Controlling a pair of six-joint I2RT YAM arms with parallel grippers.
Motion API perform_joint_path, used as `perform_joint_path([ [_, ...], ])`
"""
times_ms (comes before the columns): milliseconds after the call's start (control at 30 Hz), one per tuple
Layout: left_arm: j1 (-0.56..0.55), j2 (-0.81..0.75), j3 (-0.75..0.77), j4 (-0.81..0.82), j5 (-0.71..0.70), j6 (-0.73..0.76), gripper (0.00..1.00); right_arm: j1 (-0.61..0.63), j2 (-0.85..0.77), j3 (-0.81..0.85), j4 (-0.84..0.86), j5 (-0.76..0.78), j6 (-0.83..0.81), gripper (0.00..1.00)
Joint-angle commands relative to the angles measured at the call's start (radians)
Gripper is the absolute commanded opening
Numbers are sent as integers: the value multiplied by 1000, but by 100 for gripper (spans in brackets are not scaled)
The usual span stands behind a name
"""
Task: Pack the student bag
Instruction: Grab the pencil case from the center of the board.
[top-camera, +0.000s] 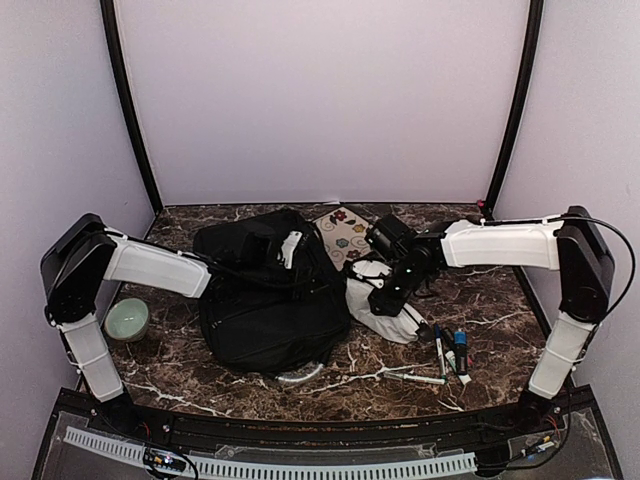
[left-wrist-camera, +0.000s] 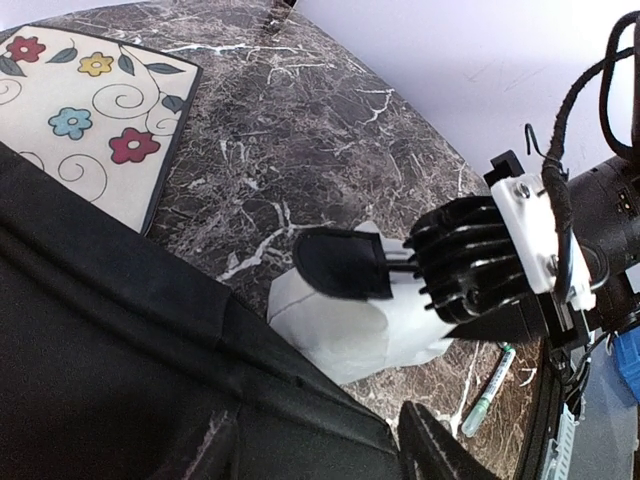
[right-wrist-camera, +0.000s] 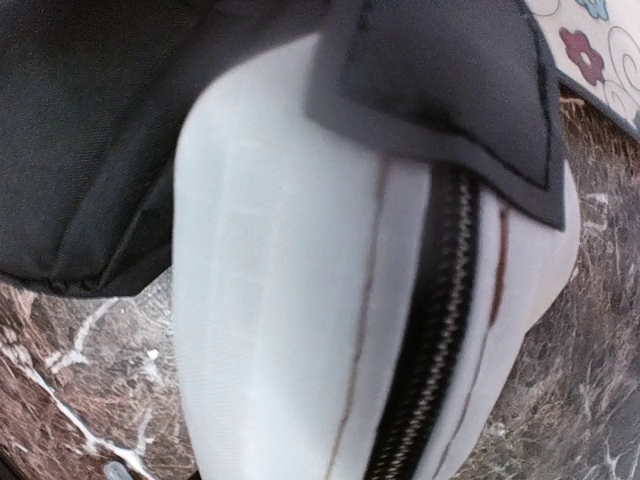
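Observation:
The black student bag (top-camera: 262, 300) lies on the table left of centre, its grey-white handle (top-camera: 300, 375) at the near side. It fills the lower left of the left wrist view (left-wrist-camera: 120, 350). My left gripper (top-camera: 299, 270) hovers over the bag's right edge with its jaws wide apart, bag fabric between them (left-wrist-camera: 310, 455). My right gripper (top-camera: 380, 287) is shut on one end of a white zipped pouch (top-camera: 388, 312). One of its fingers (left-wrist-camera: 345, 265) lies on top of the pouch (left-wrist-camera: 340, 335). The pouch (right-wrist-camera: 300, 300) fills the right wrist view, against the bag's edge (right-wrist-camera: 100, 120).
A flower-patterned pad (top-camera: 345, 235) lies behind the pouch, also in the left wrist view (left-wrist-camera: 90, 110). Several pens and markers (top-camera: 447, 352) lie right of the pouch, one green-capped (left-wrist-camera: 490, 395). A pale green bowl (top-camera: 127, 320) sits at the near left.

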Motion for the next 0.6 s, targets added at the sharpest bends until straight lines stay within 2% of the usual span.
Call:
perform_joint_path([
  [0,0,-78,-20,-24,-13,15,57,-37,0,33,-19,-73,6,20],
  [267,-12,-179,28,-318,12,175,55,-110,-78,48,-48,-165,-25,18],
  [400,-62,-227,64,-555,-68,314,55,-149,-138,35,-43,-202,-45,16],
  [567,-170,-227,131,-840,-184,381,55,-204,-212,8,-21,-227,-58,12],
])
